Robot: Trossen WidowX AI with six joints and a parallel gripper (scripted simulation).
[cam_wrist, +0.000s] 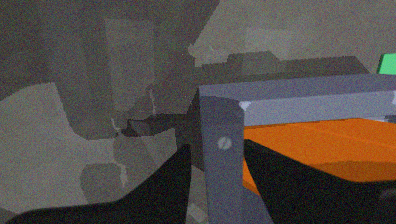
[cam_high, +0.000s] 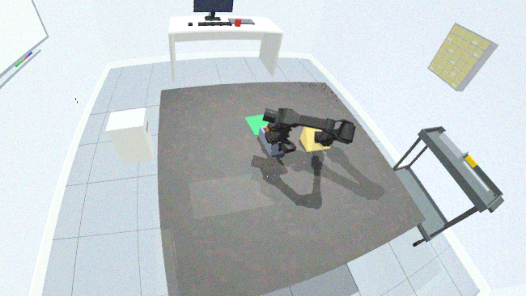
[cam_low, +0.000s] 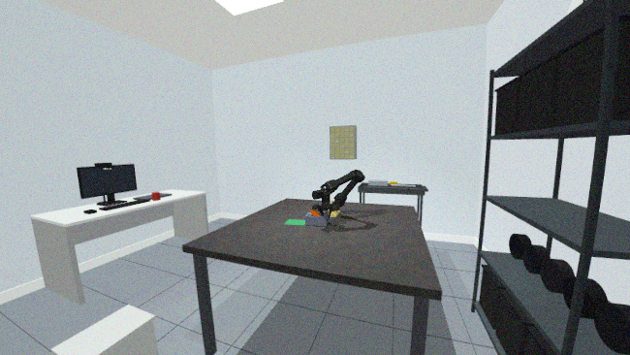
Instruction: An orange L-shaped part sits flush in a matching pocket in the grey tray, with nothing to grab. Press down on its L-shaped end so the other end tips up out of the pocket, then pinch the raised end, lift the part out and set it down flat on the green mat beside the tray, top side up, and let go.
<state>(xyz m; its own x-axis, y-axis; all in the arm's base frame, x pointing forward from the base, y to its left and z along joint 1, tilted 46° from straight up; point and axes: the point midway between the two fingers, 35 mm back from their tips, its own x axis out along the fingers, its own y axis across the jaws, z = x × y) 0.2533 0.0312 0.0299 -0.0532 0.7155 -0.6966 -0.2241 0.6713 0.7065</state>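
The orange L-shaped part (cam_wrist: pixel 320 140) (cam_low: pixel 315 212) is tilted in the grey tray (cam_high: pixel 268 146) (cam_low: pixel 316 220) (cam_wrist: pixel 220 175). Its end away from the gripper stands up above the tray in the exterior view. My gripper (cam_wrist: pixel 216 147) is partly open with nothing pinched. In the wrist view the right fingertip is over the part's near end and the left one is outside the tray's end wall. Contact under the right finger is hidden. The green mat (cam_high: pixel 255 122) (cam_low: pixel 295 222) (cam_wrist: pixel 389 64) lies beside the tray, partly hidden by the arm in the top view.
A yellow block (cam_high: pixel 309 140) stands at the arm's base, to the right of the tray in the top view. The dark table (cam_high: pixel 210 162) (cam_low: pixel 310 252) bears the tray, the mat and the arm. A cart (cam_high: pixel 457 170) stands beyond the table's right edge.
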